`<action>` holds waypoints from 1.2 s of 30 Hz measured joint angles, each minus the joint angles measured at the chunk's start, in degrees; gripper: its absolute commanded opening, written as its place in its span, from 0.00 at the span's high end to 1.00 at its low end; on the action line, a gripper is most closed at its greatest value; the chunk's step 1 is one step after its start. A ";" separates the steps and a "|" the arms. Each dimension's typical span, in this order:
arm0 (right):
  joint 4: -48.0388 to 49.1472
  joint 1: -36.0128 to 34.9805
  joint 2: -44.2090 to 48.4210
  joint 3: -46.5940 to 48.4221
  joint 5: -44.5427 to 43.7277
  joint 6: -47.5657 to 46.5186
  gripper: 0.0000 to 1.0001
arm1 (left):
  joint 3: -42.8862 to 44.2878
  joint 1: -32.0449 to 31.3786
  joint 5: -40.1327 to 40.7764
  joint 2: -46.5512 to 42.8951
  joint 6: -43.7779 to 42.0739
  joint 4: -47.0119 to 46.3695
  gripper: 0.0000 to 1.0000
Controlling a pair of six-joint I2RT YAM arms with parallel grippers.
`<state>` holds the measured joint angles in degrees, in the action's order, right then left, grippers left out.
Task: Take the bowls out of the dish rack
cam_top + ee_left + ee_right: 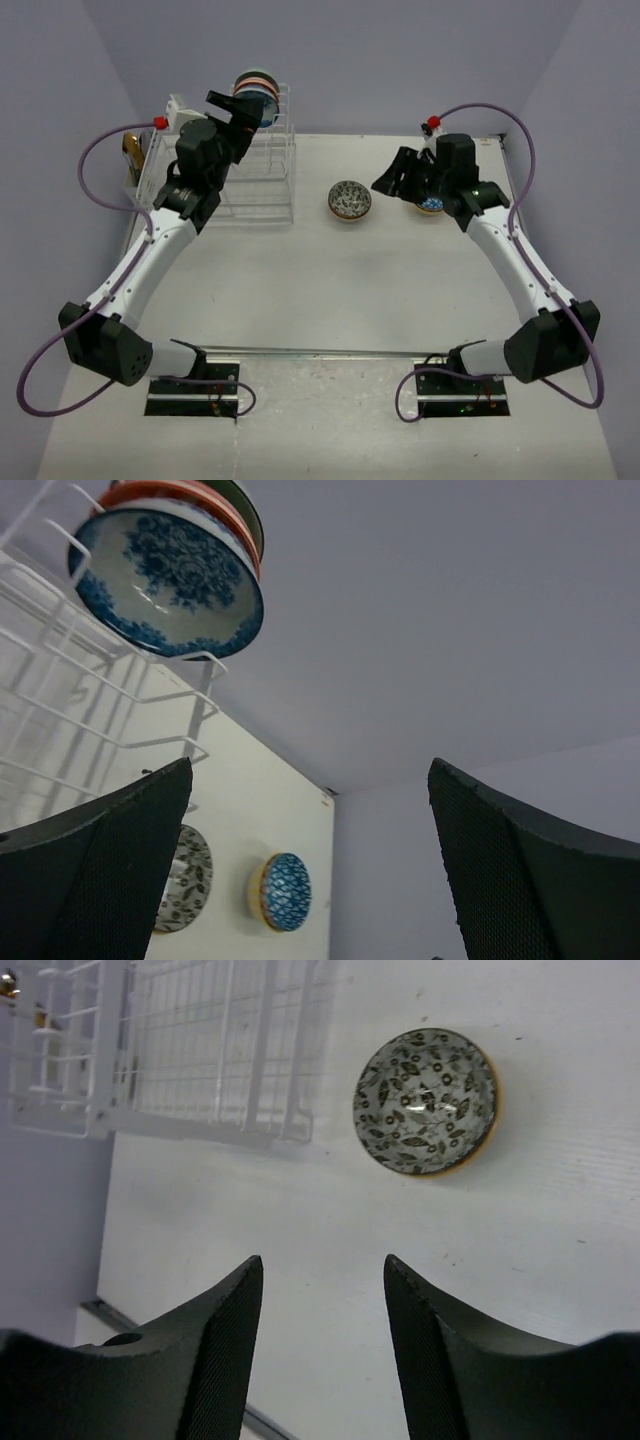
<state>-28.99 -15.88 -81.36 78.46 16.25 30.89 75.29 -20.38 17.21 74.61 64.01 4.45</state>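
**Bowls [258,84] on edge in the rack [268,175], two more out on the surface [330,290]**

Left claw [310,770]: its fingers [110,870] are spread wide with nothing between them. It hangs in the air beside the top of the rack's tall tower, and I see it touching no wire. Just ahead of it and higher up in its wrist view, the stack stands on edge in the tower slots. A blue-and-white bowl [165,580] is nearest, its hollow side turned toward the claw. An orange-rimmed bowl [185,492] is close behind that, and a dark rim shows behind that again. The low basket part of the rack lies beneath this claw. To the claw's left, past the rack's end, stands a gold object [132,150].

Right claw [322,1265]: its fingers are partly apart and the gap between them is bare. It hovers above the surface, well away from the rack. A blue bowl [431,206] sits on the surface under its wrist, behind the fingertips. Only the top view shows that bowl beside this claw, and the two do not touch. Ahead of the claw a grey bowl [425,1102] with a leaf pattern rests upright on the surface, apart from both claw and rack. Beyond it, further out from the claw, is the rack's basket.
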 measured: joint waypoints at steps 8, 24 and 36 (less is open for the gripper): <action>6.01 0.28 15.96 -14.03 10.60 2.21 0.41 | 9.90 1.73 -4.50 13.81 12.41 -2.56 0.00; 8.24 0.31 33.24 -18.95 13.73 3.41 0.40 | 23.96 5.46 1.88 28.46 19.47 1.53 0.13; 7.06 0.31 33.86 -18.97 13.31 2.05 0.40 | 23.93 7.23 2.91 29.53 20.44 2.78 0.54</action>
<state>-21.93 -15.57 -47.51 59.48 29.56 32.95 99.22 -13.15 20.12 104.14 84.44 7.22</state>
